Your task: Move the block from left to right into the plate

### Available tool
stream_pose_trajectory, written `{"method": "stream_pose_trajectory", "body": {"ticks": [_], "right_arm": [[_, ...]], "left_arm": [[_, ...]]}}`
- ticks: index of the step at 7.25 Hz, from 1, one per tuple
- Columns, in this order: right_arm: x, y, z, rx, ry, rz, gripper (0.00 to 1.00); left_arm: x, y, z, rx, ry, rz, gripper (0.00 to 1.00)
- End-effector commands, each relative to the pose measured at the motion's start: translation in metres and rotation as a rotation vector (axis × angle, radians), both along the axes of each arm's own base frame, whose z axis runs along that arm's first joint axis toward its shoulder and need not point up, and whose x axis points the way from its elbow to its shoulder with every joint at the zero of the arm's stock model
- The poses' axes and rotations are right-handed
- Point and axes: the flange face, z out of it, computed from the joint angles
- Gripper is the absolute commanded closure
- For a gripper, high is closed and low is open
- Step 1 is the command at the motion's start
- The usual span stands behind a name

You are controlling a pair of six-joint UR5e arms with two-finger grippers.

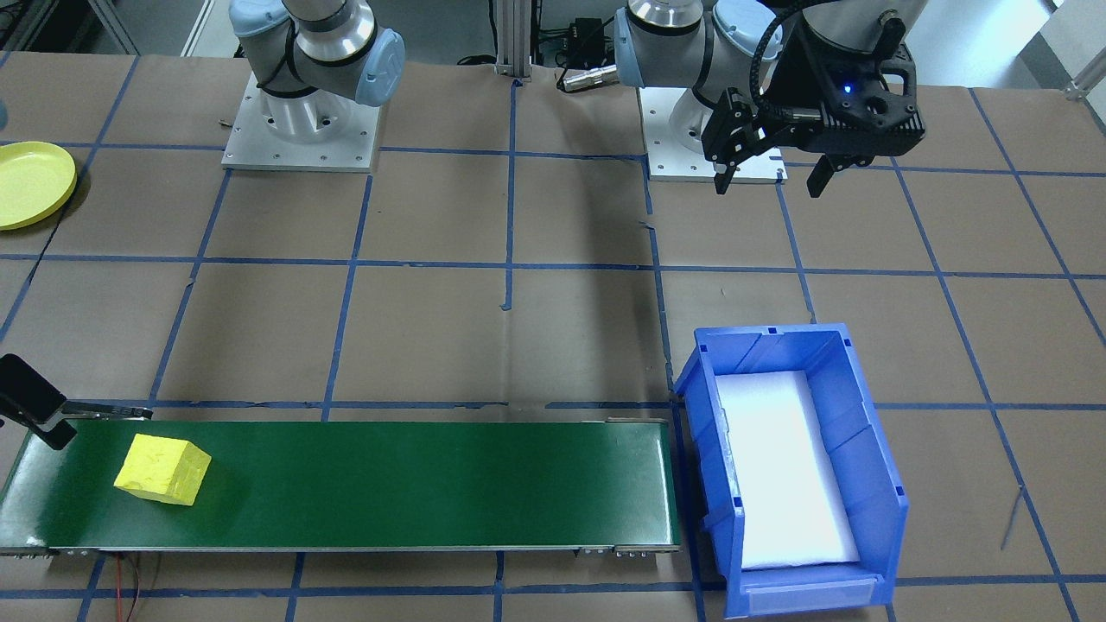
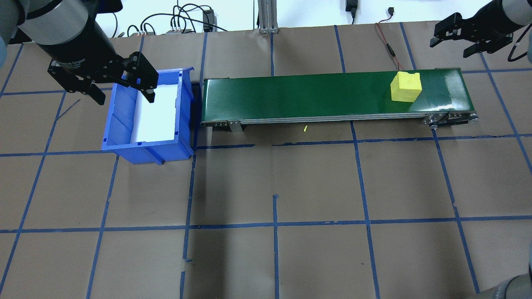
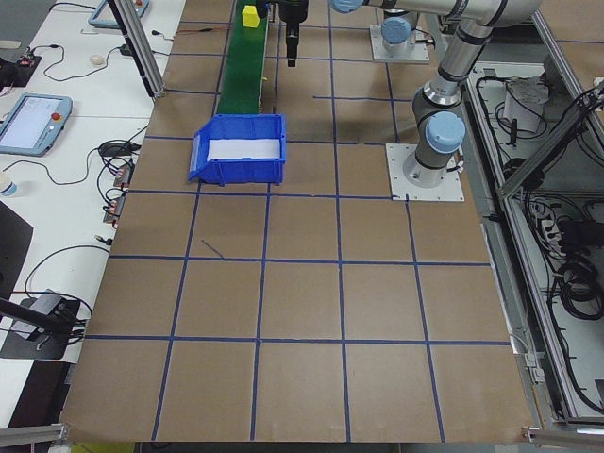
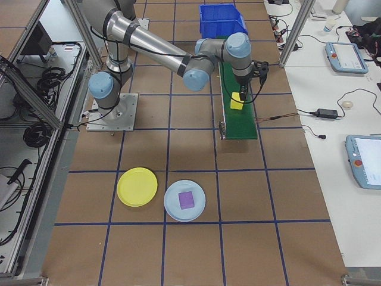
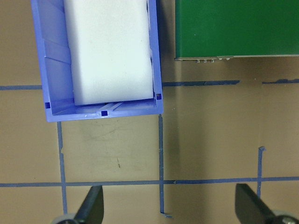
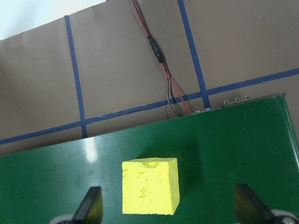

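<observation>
Block [image 6: 150,185] sits on the green belt [image 6: 224,154] at its end far from the blue bin [image 2: 149,112]; right gripper [image 6: 168,207], fingers spread & empty, hovers above it, so drop straight, square to block faces, then pinch.

robotics lab, taped table [image 2: 291,187], teach pendants [image 4: 362,159]
</observation>
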Motion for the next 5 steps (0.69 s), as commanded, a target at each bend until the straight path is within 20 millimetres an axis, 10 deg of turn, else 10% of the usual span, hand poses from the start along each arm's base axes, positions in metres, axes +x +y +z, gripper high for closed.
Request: {"method": "stream_pose_trajectory", "body": {"ticks": [1, 5], "right_arm": [[-0.004, -0.008, -0.014, 0.000, 0.011, 0.044, 0.01], [-0.039, -0.050, -0.080, 0.015, 0.012, 0.096, 0.06]], "left_arm": [[0.002, 0.000, 0.000, 0.001, -0.010, 0.000, 0.00], [0.002, 0.000, 0.000, 0.001, -0.010, 0.000, 0.00]]}}
